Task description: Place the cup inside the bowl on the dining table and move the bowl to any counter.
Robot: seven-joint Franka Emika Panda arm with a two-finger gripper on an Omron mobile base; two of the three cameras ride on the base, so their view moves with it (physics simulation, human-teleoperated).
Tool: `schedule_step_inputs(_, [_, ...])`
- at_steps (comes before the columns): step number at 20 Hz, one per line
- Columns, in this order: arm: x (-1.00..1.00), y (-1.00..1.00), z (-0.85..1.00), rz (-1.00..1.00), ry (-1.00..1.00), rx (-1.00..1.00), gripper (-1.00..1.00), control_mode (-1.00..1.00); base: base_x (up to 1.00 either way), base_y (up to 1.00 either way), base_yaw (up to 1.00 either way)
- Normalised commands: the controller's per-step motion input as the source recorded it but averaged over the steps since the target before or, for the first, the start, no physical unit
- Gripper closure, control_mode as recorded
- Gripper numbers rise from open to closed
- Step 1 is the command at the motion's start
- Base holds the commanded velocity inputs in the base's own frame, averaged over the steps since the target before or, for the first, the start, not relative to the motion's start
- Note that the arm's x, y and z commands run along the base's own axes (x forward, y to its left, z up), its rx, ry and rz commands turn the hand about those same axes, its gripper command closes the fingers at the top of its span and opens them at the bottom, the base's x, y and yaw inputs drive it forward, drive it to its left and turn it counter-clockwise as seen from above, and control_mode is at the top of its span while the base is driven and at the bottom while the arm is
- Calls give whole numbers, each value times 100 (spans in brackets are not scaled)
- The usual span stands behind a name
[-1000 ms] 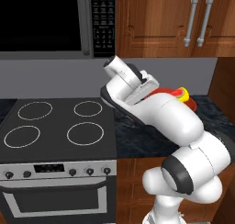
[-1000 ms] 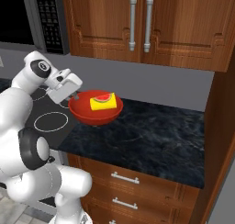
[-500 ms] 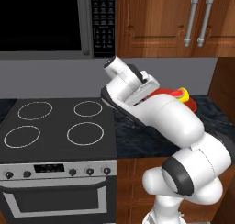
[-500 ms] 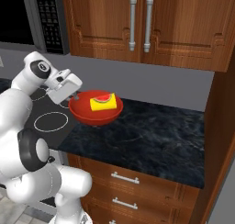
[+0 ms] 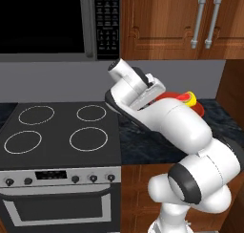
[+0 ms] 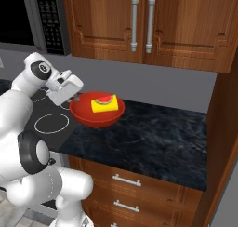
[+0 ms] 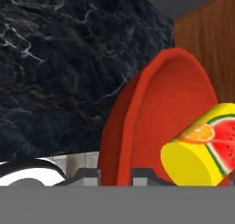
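The red bowl hangs low over the left end of the black stone counter, beside the stove. The yellow cup lies on its side inside the bowl, its watermelon picture facing up. My gripper is shut on the bowl's left rim. In the hand view the rim of the bowl runs up between my fingertips, with the cup at the right and the gripper clamped at the bottom. From the left base view the bowl and cup peek out behind my arm. The dining table is out of view.
A black four-ring stove adjoins the counter on the left, under a microwave. Wooden wall cabinets hang above the counter. A tall wood panel closes off the counter's right end. Drawers sit below.
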Motion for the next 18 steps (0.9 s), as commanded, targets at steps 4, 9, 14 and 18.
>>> schedule_step_inputs(4, [0,0,-25,0,0,1,100,-100,0,0,0])
schedule_step_inputs(9, [0,0,-37,0,0,3,100,-100,0,0,0])
schedule_step_inputs(14, [0,0,-15,0,0,2,100,-100,0,0,0])
schedule_step_inputs(18, [0,0,-2,0,0,0,100,-100,0,0,0])
